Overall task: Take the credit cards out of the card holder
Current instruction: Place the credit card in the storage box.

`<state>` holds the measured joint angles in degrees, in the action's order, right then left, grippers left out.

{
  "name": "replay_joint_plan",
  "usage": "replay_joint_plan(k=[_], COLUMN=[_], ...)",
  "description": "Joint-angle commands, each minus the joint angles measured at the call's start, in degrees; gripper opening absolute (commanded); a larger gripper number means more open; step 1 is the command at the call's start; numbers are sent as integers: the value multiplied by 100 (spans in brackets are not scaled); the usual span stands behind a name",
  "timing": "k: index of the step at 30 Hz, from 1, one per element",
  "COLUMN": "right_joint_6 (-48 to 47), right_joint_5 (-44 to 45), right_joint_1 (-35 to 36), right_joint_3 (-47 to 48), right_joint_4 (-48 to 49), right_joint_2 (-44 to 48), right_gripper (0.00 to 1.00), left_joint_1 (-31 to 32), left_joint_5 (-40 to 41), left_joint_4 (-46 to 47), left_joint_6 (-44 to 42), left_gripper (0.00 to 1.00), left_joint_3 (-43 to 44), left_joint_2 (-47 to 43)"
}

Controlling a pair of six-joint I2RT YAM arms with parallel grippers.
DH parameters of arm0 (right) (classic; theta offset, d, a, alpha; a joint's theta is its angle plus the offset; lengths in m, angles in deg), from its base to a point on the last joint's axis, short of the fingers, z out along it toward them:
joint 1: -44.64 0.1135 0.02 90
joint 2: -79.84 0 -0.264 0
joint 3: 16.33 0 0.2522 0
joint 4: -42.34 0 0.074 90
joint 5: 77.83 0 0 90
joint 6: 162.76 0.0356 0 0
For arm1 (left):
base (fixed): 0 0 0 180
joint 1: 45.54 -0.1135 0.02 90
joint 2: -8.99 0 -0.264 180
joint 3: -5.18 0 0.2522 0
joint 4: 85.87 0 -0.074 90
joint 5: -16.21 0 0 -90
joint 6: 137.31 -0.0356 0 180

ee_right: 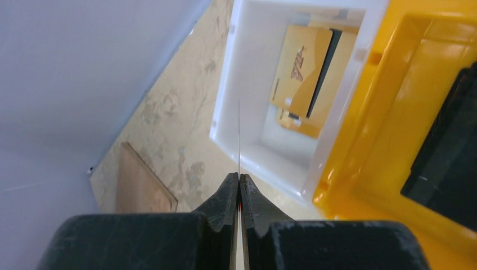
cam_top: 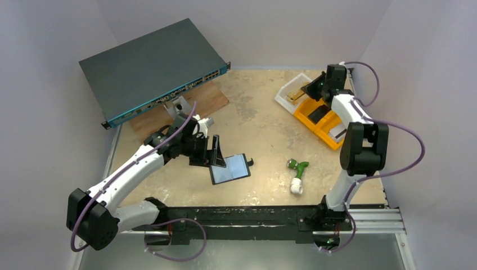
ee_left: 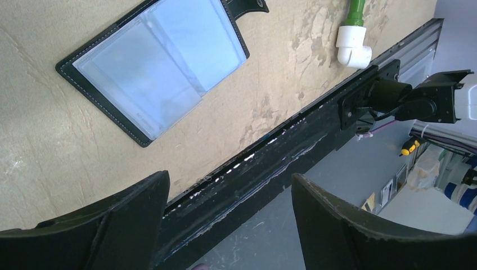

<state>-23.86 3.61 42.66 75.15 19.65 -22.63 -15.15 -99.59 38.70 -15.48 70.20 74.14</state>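
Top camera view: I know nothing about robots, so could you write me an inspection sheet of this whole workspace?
Surface: tan mottled table, worn in patches.
Job's things: card holder lies open and flat, pale sleeves up; whether cards are inside cannot be told. A thin card, seen edge-on, is held over the white tray.
Clutter: network switch on a wooden board; gold cards in the white tray; orange tray; green-and-white pipe fitting.
Grippers: left gripper open, empty, near the card holder; right gripper has its jaws shut on the thin card.
Cables: purple cable along each arm.
Surroundings: pale walls; black rail at the near edge.
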Motion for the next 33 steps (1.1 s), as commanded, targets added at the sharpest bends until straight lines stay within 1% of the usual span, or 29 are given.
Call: replay_joint_plan(k=[1, 7, 12, 14, 18, 20, 25, 29, 33], right_joint_6=[131, 193, 238, 230, 179, 159, 116, -53, -175], right_joint_5=[204, 240, 245, 262, 198, 135, 112, 70, 81], right_joint_1=[-45, -57, -65, -66, -66, -66, -66, -23, 151], right_joint_3=[725, 1268, 1507, 1577, 1791, 1906, 2030, 1981, 1461], right_joint_4=[121, 106, 51, 40, -7, -35, -182, -399, -437], right_joint_2=[-514, -1166, -1546, -1636, -1774, -1828, -1716, -1454, -802], right_gripper=[0, 0, 0, 8, 29, 36, 46, 49, 59], left_joint_1=[-21, -23, -24, -24, -21, -21, -19, -16, -31], left_joint_5=[-131, -108, -109, -115, -139, -151, -150, -104, 75], left_joint_4=[81, 87, 98, 111, 120, 119, 120, 115, 74], left_joint_6=[-110, -116, -113, -114, -121, -116, -126, -114, -57], left_gripper=[79, 79, 79, 79, 79, 79, 79, 79, 79], left_joint_3=[86, 80, 60, 52, 42, 53, 53, 44, 49], left_joint_2=[-105, -102, -93, -93, -84, -69, -46, -13, -11])
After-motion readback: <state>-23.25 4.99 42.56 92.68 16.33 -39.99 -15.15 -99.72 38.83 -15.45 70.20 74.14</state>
